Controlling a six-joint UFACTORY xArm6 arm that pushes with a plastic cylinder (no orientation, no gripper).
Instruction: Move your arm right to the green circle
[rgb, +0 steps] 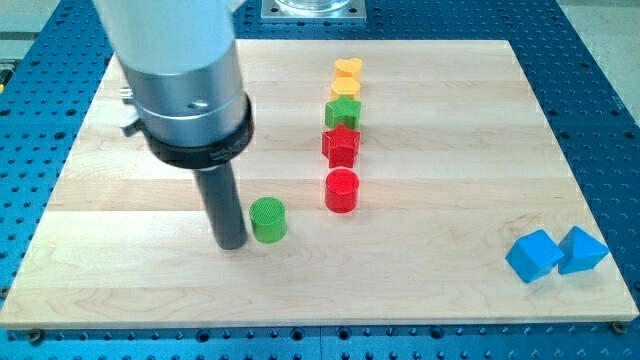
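Note:
The green circle (267, 219) is a short green cylinder lying on the wooden board (120, 290), left of the middle. My dark rod comes down from the large grey arm body at the view's upper left. My tip (232, 243) rests on the board just to the left of the green circle, nearly touching it, with a thin gap between them.
A column of blocks runs up from the middle: a red circle (341, 189), a red star (341, 145), a green star (343, 112), a yellow block (345, 88) and a yellow heart (348, 68). Two blue blocks (533, 255) (582, 250) lie at the lower right.

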